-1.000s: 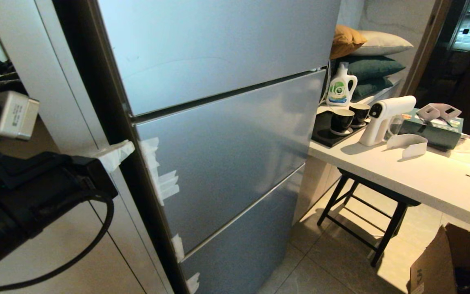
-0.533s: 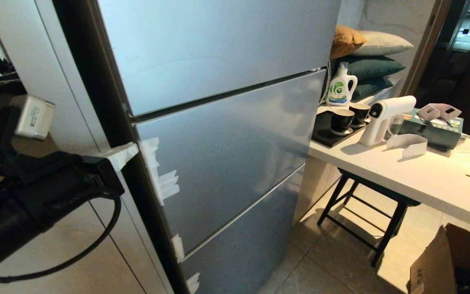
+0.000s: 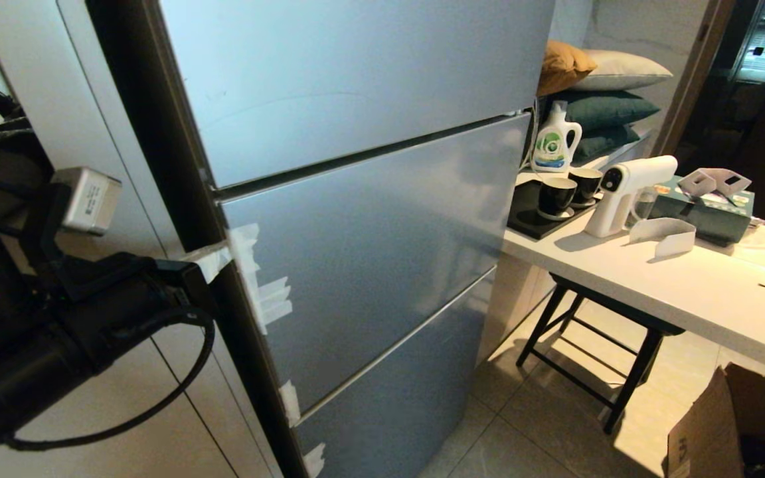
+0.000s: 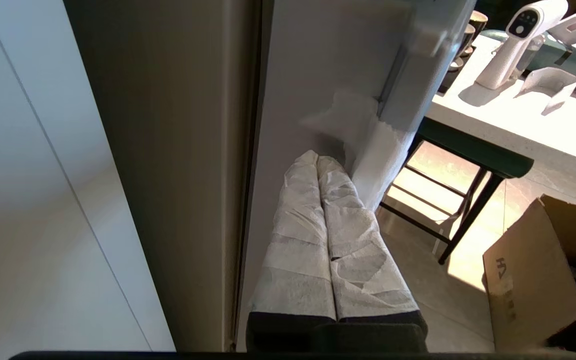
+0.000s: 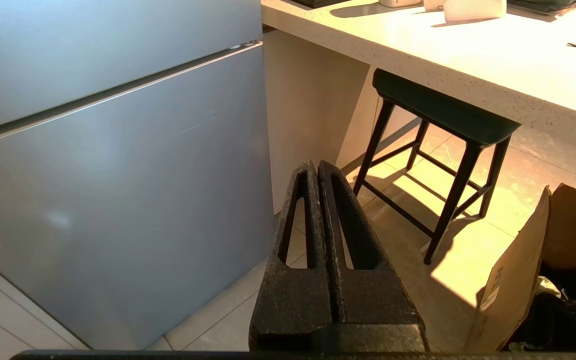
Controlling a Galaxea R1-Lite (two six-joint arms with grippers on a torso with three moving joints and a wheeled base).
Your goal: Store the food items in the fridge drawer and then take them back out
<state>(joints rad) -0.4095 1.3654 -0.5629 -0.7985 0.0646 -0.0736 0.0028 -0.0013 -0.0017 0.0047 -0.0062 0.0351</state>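
1. Fingers (image 4: 318,220) of the left hand (image 3: 213,255), wrapped in white tape, are pressed together at the left edge of the closed fridge (image 3: 369,239), by the middle door.
2. Right hand (image 5: 318,172) is held closed low near a stool (image 5: 443,120).
3. Drawer and food items cannot be seen.

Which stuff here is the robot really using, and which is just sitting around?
Using:
- fridge
- left end effector, shut, tips at the fridge door's edge

Just sitting around:
- detergent bottle
- cups
- white spray gun
- stool
- cardboard box
- pillows
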